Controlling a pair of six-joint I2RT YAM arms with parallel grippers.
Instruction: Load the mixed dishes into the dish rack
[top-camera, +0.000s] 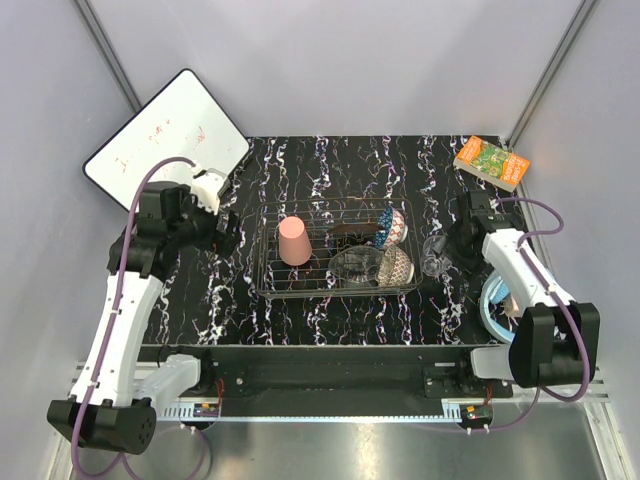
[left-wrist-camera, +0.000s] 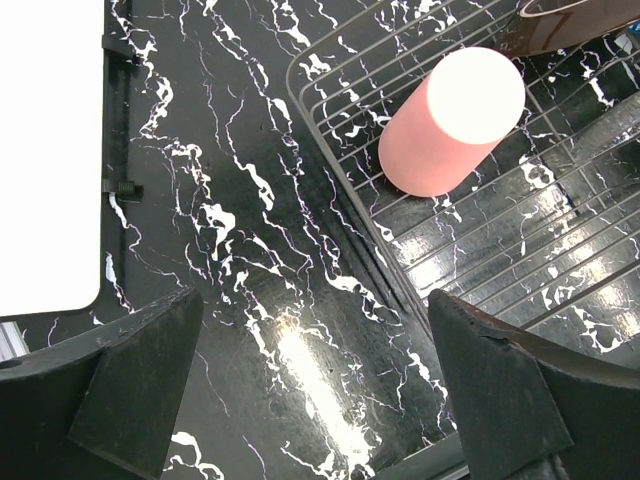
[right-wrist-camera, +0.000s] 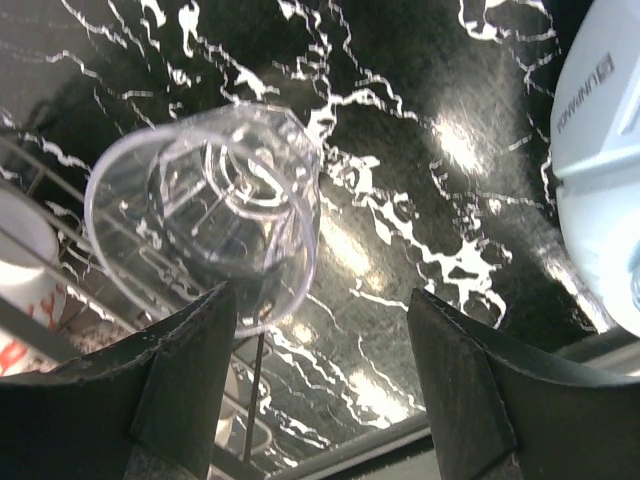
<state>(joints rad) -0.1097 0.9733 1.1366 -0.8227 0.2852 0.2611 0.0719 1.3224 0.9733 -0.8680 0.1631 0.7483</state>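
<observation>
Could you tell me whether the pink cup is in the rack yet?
In: the cup stands inside the rack, on its wire floor, left end.

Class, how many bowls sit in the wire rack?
3: the blue patterned bowl at the far right, the beige patterned bowl nearer on the right, the clear glass bowl just left of it.
</observation>
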